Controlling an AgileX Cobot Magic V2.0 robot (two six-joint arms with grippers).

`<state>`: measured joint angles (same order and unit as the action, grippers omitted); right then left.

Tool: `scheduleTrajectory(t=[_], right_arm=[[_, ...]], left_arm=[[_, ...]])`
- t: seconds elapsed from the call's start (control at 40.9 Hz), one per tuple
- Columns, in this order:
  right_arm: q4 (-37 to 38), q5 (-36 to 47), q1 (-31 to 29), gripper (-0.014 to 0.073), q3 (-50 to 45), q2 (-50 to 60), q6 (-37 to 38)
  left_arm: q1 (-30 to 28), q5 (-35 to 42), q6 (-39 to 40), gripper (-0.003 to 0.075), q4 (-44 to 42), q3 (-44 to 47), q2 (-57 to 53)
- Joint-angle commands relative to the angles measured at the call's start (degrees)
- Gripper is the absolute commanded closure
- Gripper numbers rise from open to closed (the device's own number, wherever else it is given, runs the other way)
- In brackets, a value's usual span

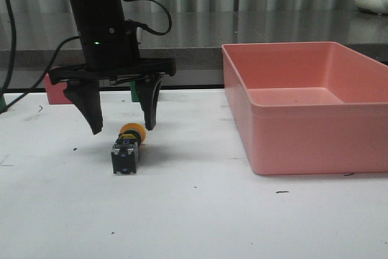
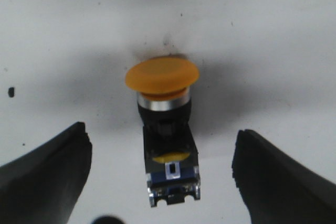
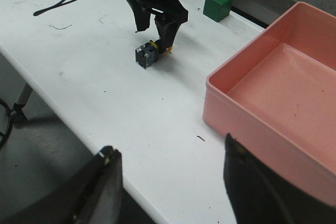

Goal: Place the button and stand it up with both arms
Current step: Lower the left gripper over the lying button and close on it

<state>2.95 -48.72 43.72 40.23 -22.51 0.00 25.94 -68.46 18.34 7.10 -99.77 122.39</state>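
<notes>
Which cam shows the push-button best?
Left wrist view: the push-button is large in mid-frame, lying on its side, yellow cap, collar and block base clear. Front view shows it small; right wrist view tiny, partly behind the left gripper.

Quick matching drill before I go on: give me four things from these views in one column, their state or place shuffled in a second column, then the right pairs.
Things:
1. button
2. left gripper
3. pink bin
4. green cube

States or places:
A. nothing visible inside, on the table's right side
B. lying on its side on the white table
C. near the table's far edge, beyond the button
D. open, fingers either side of the button, not touching

Pairs: 1-B, 2-D, 3-A, 4-C
</notes>
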Motion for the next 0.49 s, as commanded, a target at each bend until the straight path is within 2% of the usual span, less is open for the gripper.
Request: scheduleTrajectory(t=[0.0, 0.22, 0.465], right_arm=[[0.6, 4.4, 0.0, 0.0144, 1.3, -0.4, -0.4], [0.6, 4.4, 0.0, 0.0144, 1.3, -0.4, -0.4], [0.6, 4.4, 0.0, 0.0144, 1.3, -0.4, -0.4]], left_arm=[[-0.2, -1.3, 0.9, 0.0185, 1.5, -4.0, -1.0], [-0.2, -3.3, 3.1, 0.0196, 1.0, -8.2, 3.4], [-0.2, -3.9, 3.8, 0.0272, 0.2, -10.0, 5.8]])
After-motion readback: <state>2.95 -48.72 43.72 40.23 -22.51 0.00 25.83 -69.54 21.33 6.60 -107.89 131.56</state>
